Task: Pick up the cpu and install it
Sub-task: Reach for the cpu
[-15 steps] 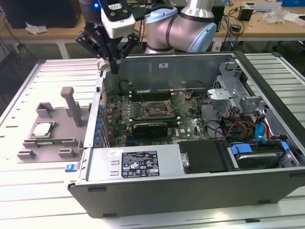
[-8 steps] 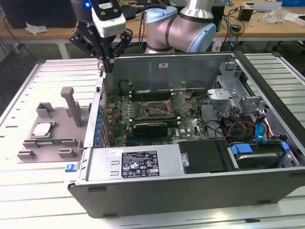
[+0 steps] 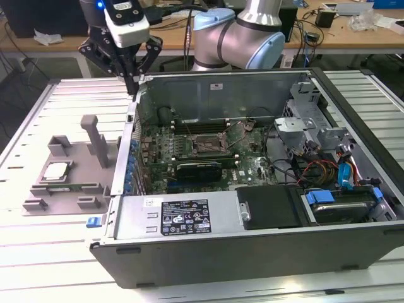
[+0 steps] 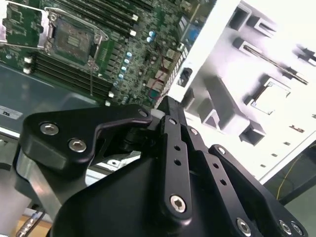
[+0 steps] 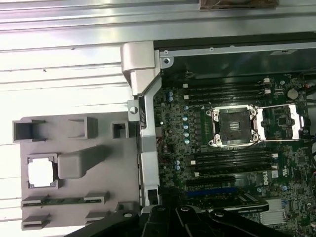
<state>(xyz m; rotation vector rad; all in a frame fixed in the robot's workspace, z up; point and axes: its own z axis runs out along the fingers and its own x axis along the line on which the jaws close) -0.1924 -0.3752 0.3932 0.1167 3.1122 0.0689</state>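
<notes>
One shiny square silver cpu lies at edge of grey plastic tray. Black pincer closed, empty, over grey metal pc case. Best: open wide, move across above cpu, then drop.

We see an arm of silver-grey tubes with pale blue caps at its joints. Our tool is matt black, built of flat linkage bars pinned with silver hex-socket screws, and carries a white-and-grey block with a small blue light. A black cable runs beside the arm.
</notes>
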